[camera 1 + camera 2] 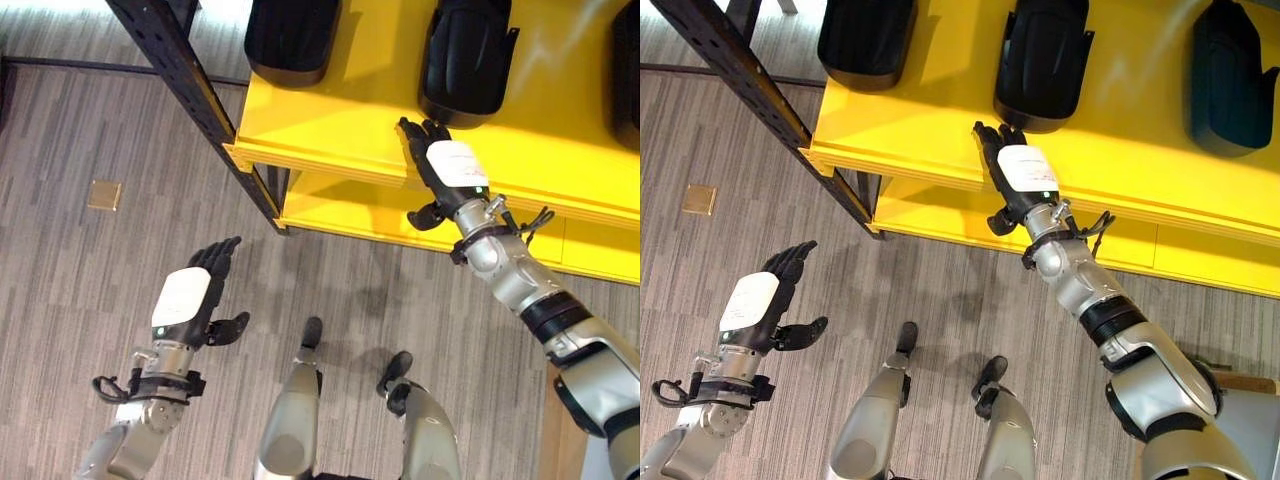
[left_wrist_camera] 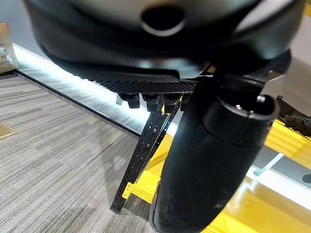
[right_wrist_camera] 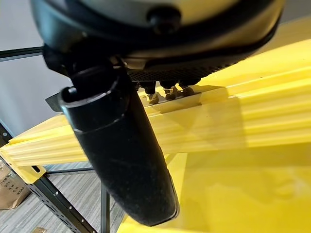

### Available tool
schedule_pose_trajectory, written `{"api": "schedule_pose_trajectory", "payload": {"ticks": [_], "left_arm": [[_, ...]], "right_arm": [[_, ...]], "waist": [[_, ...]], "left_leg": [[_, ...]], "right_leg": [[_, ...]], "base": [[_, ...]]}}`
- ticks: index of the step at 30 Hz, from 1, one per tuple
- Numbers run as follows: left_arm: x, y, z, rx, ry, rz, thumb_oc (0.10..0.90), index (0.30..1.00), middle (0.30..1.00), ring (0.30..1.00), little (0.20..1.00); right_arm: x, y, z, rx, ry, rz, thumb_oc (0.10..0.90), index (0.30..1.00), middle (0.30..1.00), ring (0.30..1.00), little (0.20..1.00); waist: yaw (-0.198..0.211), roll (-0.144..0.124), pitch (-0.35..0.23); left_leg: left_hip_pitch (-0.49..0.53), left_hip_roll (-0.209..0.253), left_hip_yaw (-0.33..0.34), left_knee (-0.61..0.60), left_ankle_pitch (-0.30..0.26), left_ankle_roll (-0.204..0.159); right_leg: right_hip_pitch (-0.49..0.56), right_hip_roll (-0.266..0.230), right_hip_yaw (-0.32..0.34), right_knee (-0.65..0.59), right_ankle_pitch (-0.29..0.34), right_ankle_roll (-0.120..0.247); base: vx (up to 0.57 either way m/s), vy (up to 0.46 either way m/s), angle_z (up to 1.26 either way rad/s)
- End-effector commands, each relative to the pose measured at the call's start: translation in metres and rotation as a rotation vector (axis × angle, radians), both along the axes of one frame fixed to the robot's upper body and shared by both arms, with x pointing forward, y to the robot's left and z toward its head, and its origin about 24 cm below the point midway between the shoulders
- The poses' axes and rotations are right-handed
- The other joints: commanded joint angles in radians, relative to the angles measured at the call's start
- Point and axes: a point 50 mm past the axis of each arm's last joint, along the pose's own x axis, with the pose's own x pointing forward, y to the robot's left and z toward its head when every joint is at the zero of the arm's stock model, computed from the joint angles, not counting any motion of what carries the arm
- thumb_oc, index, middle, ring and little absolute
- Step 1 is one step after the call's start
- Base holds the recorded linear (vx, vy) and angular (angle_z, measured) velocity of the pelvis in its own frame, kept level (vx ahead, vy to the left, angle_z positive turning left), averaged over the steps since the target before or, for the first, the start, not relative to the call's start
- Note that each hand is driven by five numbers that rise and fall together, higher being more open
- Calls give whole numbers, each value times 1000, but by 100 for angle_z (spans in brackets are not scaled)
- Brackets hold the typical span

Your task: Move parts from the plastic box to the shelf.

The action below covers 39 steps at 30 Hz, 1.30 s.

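Black moulded parts lie on the yellow shelf [image 1: 330,130]: one part [image 1: 293,38] at its left, another part [image 1: 466,58] in the middle, and a third part [image 1: 1232,75] further right. My right hand [image 1: 440,165] reaches over the shelf's front edge, just below the middle part, fingers straight and open with nothing in them. My left hand [image 1: 195,295] hovers over the floor in front of the shelf, open and holding nothing. In the right wrist view my right hand's fingertips [image 3: 165,90] rest near the shelf edge [image 3: 243,116].
A black perforated upright [image 1: 190,85] slants down at the shelf's left corner. A lower yellow shelf board [image 1: 360,215] lies beneath the top one. Grey wood-pattern floor [image 1: 80,280] spreads to the left, with a small brass floor plate [image 1: 104,195].
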Motion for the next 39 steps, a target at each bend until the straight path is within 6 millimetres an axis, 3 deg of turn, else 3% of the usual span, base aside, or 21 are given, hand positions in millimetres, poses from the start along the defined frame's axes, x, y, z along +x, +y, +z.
{"api": "schedule_pose_trajectory", "payload": {"ticks": [1, 17, 39], "left_arm": [[-5, -4, 22, -4, -108, -59, 900, 1000, 1000, 1000, 1000], [-6, 1, 21, -9, -96, -37, 900, 1000, 1000, 1000, 1000], [-6, 4, 19, -11, -72, -27, 900, 1000, 1000, 1000, 1000]], "right_arm": [[8, -12, 29, 9, -76, -64, 900, 1000, 1000, 1000, 1000], [13, -29, 44, -8, -103, -143, 900, 1000, 1000, 1000, 1000], [18, -34, 54, -32, -110, -180, 900, 1000, 1000, 1000, 1000]], "waist": [[6, 4, -52], [8, 4, -56], [15, 8, -51]], "left_leg": [[27, 41, -82, 22, -83, -4], [16, 42, -85, 22, -82, -2], [3, 39, -91, 19, -78, -2]], "right_leg": [[-15, -47, 81, -88, 144, 75], [-32, -44, 83, -78, 142, 72], [-43, -41, 79, -72, 138, 71]], "base": [[0, 0, 0], [0, 0, 0], [0, 0, 0]]}}
